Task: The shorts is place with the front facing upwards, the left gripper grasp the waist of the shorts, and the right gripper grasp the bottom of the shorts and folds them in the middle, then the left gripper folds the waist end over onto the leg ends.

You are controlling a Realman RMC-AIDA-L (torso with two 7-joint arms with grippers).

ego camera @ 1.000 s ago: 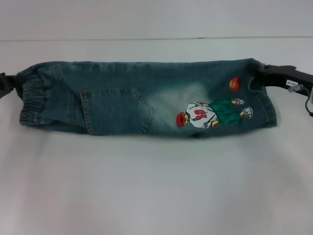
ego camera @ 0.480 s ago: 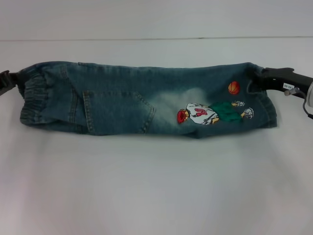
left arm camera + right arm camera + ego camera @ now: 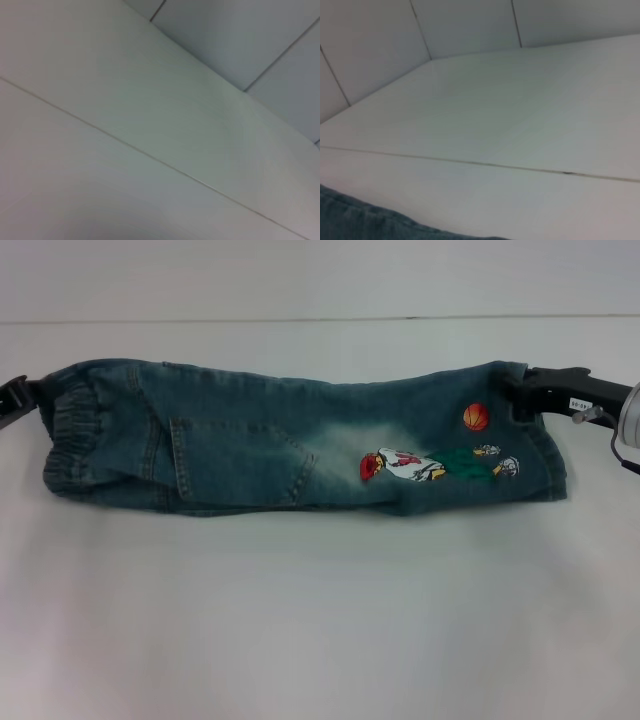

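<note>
Shorts (image 3: 290, 440) of faded blue denim stretch across the white table (image 3: 320, 620) as a long band, folded lengthwise, with the elastic waist (image 3: 70, 440) at the robot's left and the leg ends (image 3: 530, 455) at its right. A back pocket (image 3: 235, 460) faces up near the waist half, and a cartoon basketball player patch (image 3: 435, 465) with an orange ball (image 3: 477, 416) sits toward the leg half. The far edge of the band is raised and sags slightly in the middle, while the near edge lies on the table.

At the far left corner, the left gripper (image 3: 22, 398) is at the waist, its jaws closed on the gathered fabric. At the far right corner, the right gripper (image 3: 528, 390) is pinched on the top edge of the leg ends, its dark body reaching out to the picture's edge.

In the right wrist view, a strip of denim (image 3: 365, 222) shows along 1 edge above the pale table. The left wrist view shows only table and wall.
</note>
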